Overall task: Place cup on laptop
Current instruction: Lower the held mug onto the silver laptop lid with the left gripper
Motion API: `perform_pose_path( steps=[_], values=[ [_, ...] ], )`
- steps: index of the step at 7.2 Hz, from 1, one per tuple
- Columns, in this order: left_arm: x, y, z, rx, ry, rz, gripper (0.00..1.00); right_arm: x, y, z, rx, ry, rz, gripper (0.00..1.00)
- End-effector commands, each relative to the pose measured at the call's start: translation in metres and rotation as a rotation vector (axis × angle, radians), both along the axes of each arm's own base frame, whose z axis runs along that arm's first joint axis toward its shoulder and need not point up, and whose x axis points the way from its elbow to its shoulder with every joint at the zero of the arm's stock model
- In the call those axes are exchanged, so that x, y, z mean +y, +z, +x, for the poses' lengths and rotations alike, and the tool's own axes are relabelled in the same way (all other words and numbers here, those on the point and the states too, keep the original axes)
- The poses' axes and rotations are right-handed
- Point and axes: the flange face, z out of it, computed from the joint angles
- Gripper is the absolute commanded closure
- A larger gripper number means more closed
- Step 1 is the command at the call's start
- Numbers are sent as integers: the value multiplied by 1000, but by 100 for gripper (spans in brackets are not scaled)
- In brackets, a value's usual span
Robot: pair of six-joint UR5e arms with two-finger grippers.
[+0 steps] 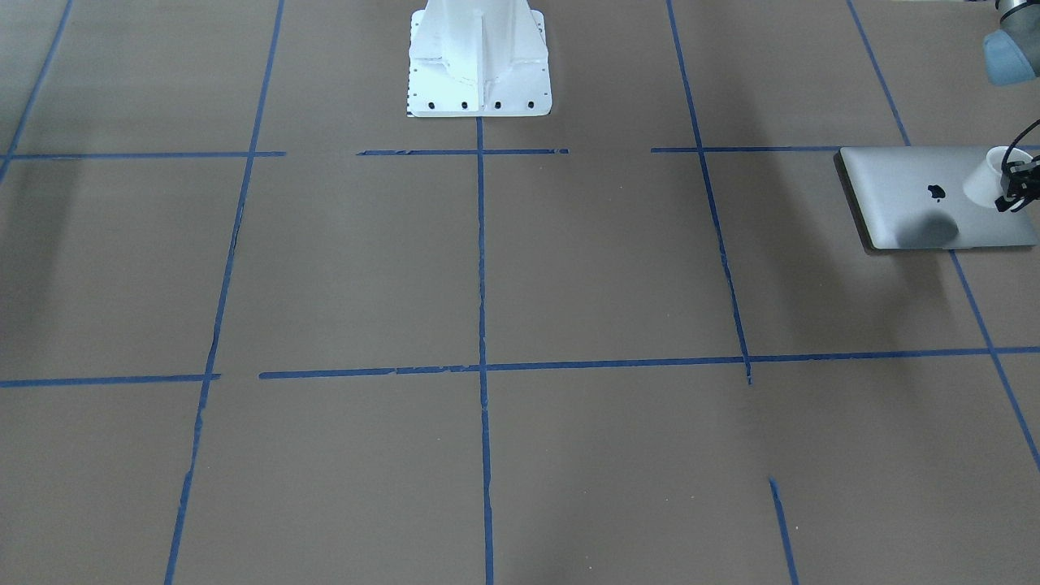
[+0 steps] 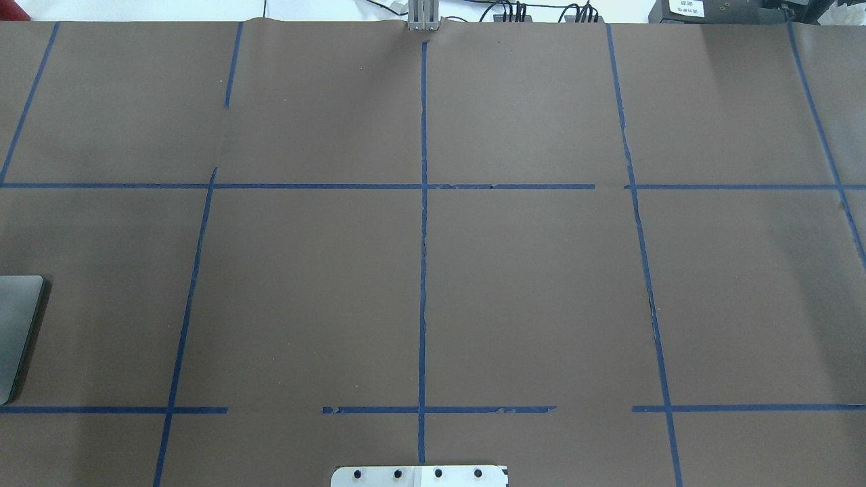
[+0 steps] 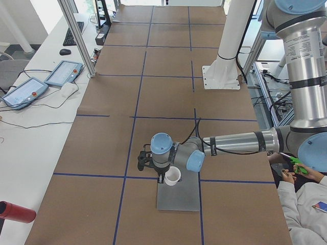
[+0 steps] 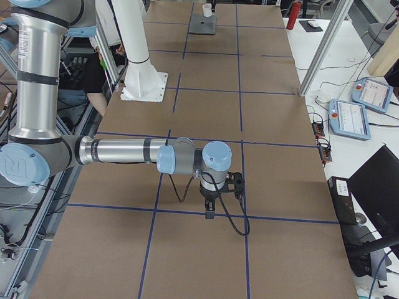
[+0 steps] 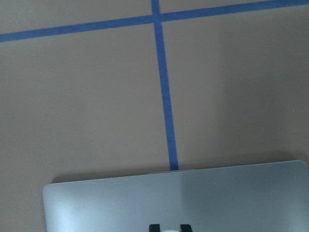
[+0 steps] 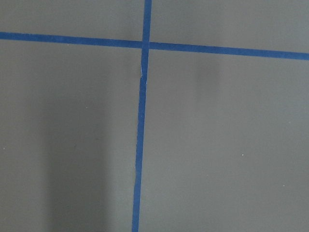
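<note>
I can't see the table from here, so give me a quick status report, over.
Left gripper shut on the cup, over the laptop; touchdown unclear. Right gripper far off, empty, unclear if open or shut. Nothing blocking the lid.

The small white translucent cup, mouth up, is over the closed silver-grey laptop, at 3 o'clock from its dark apple logo. The laptop lies flat on the worktop.

The left tool, gripping the cup, blocks one laptop end.
</note>
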Motion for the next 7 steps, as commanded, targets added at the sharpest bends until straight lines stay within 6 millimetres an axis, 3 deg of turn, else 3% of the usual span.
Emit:
perform_pose_path(
  steps=[1, 6, 7],
  values=[
    [4, 5, 24, 6, 41, -18, 100, 0, 0, 0, 0, 0, 0, 0],
    [14, 20, 45, -3, 104, -39, 100, 0, 0, 0, 0, 0, 0, 0],
    [14, 20, 46, -5, 110, -39, 82, 0, 0, 0, 0, 0, 0, 0]
  ],
)
